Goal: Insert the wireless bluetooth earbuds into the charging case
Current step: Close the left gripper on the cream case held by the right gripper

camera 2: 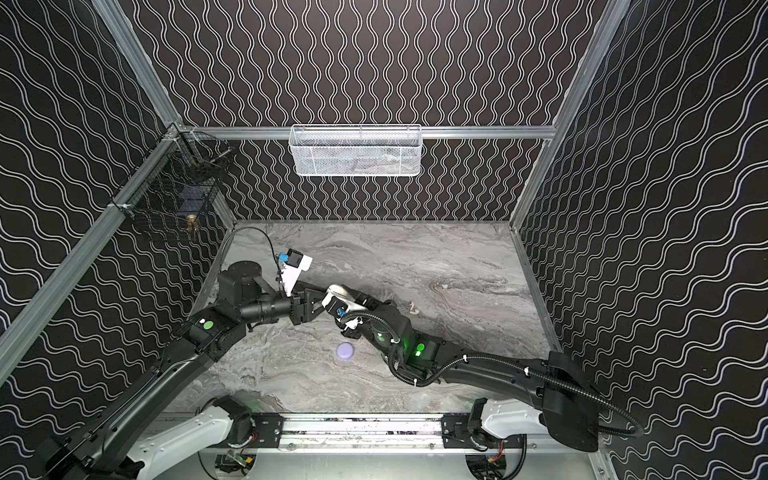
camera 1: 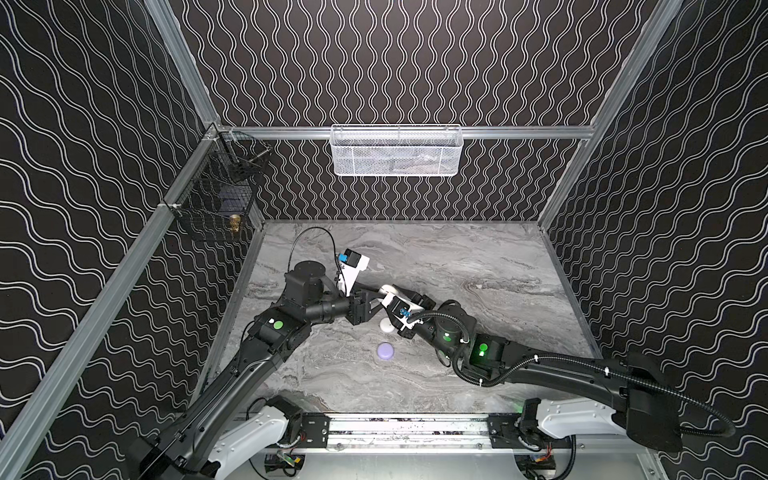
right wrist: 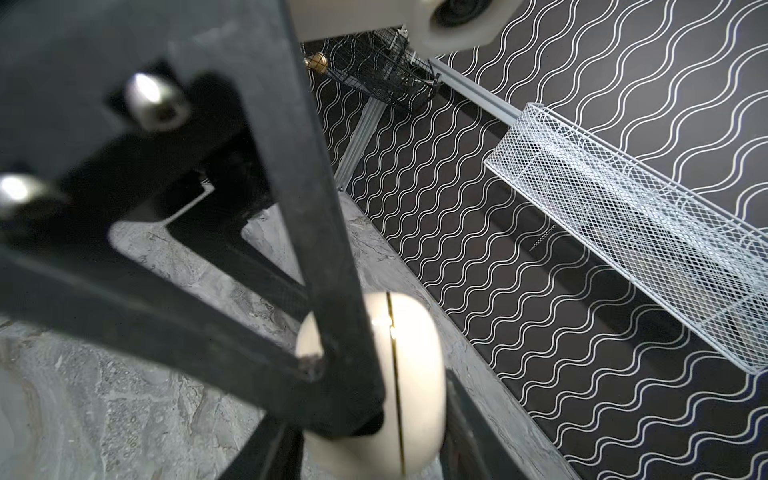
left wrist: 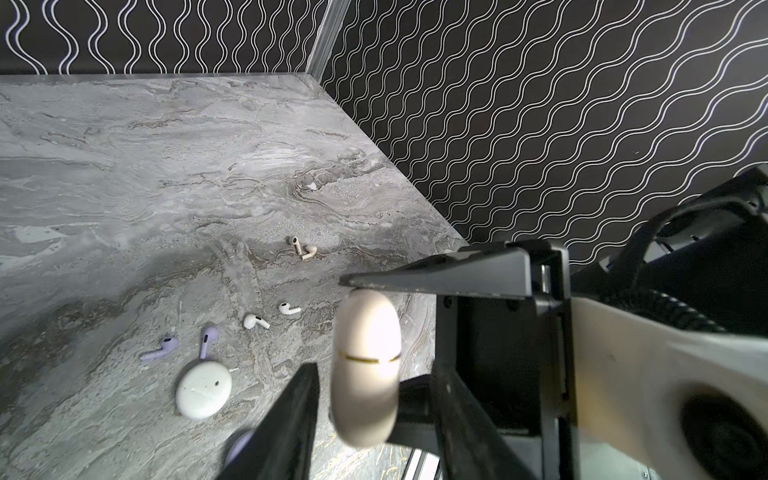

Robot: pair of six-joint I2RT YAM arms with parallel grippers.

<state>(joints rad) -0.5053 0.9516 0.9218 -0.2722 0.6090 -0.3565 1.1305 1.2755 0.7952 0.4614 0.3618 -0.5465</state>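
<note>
Closed in on three sides by black walls [camera 1: 395,62] printed with thin white wavy lines. Framed with aluminium rails [camera 1: 270,132] up both back corners and across at mid-height. Floored by a tabletop [camera 1: 478,257] in grey veined marble pattern, matte, softly and evenly lit. Hung from the back rail, above the tabletop's far edge: a white mesh basket [camera 1: 374,160]. Hung on the left rail, near the far left corner: a black wire basket [camera 1: 208,208] holding a small brass piece [camera 1: 235,221]. Bounded along the near edge by a metal track [camera 1: 407,430].
</note>
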